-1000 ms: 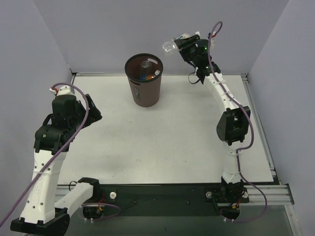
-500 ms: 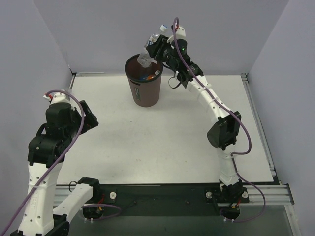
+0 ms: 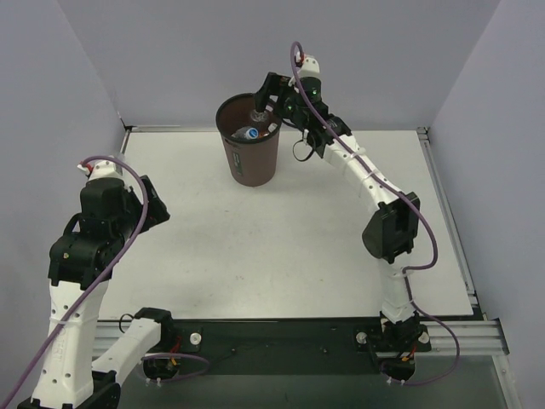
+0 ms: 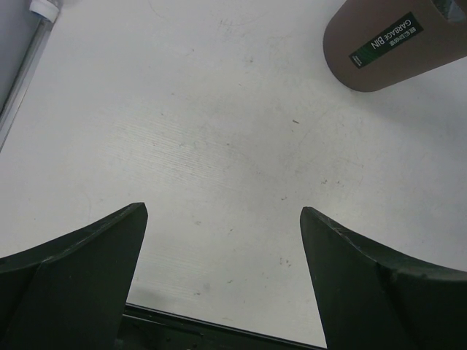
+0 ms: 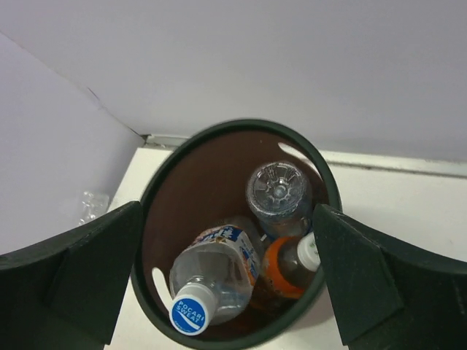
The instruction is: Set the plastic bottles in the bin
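The bin (image 3: 249,158), dark brown with a black rim, stands at the back of the table. Inside it lie three plastic bottles: a clear one with a blue-lettered label and blue cap (image 5: 215,273), an orange-tinted one with a white cap (image 5: 288,273), and a clear one standing bottom up (image 5: 279,191). My right gripper (image 3: 269,100) hovers just over the bin's right rim (image 5: 146,219), open, with nothing between its fingers. My left gripper (image 3: 153,200) hangs open and empty above the table's left side. The bin's side with its green-white mark (image 4: 379,47) shows far ahead of it.
White table top (image 3: 281,230) is walled by grey panels at the back and both sides. A metal rail (image 3: 447,213) runs along the right edge, and a black base bar (image 3: 281,334) lies along the near edge. A clear plastic bottle with a white cap (image 4: 44,7) sits at the left edge.
My right arm swung left from the back right with a clear bottle, reached over the bin and opened; that bottle now lies in the bin. The left arm drew back slightly.
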Tool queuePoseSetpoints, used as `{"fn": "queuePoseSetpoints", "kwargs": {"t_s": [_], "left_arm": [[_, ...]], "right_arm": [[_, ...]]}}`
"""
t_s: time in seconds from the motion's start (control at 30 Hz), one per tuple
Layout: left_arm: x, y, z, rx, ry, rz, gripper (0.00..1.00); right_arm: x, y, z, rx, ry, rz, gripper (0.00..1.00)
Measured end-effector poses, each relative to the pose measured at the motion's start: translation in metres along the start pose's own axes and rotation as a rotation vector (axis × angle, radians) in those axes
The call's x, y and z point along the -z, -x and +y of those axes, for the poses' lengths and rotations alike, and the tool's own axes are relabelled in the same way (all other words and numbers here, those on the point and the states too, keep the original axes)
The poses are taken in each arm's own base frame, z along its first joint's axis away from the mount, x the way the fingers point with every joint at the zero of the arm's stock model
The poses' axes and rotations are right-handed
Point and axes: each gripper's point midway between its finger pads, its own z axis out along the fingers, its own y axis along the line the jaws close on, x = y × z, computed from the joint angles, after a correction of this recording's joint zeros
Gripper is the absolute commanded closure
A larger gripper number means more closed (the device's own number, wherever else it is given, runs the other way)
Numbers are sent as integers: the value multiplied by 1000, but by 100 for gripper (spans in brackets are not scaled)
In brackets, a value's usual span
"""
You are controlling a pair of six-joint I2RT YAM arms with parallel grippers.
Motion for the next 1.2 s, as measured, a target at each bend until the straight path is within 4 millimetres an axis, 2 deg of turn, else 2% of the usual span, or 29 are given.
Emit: {"fn": "queuePoseSetpoints", "kwargs": {"t_s": [0.17,0.33,0.53,0.63,0.7,0.83,1.0,1.1,1.2], "left_arm": [[0,-1,-2,-6,-12,6,3],[0,-2,-5,6,-29,15,3],[-5,-4,-7,26,-20,32,3],[-12,-5,-9,34,-7,51,3],[-20,-6,-10,37,8,70,3],[-48,-9,-16,52,49,118,2],[-107,-11,-21,72,147,207,3],[-147,1,-20,48,211,218,3],[-182,22,-11,-5,277,210,3]], "right_arm": [[22,-20,-11,20,-51,74,18],[66,-13,3,27,-50,106,19],[148,-8,23,20,-11,123,14],[190,-19,21,9,0,143,13],[215,-28,16,7,1,162,18],[255,-47,7,4,1,214,18],[286,-49,11,20,36,255,16],[300,-47,13,46,66,261,16],[310,-46,14,82,90,265,15]]}}
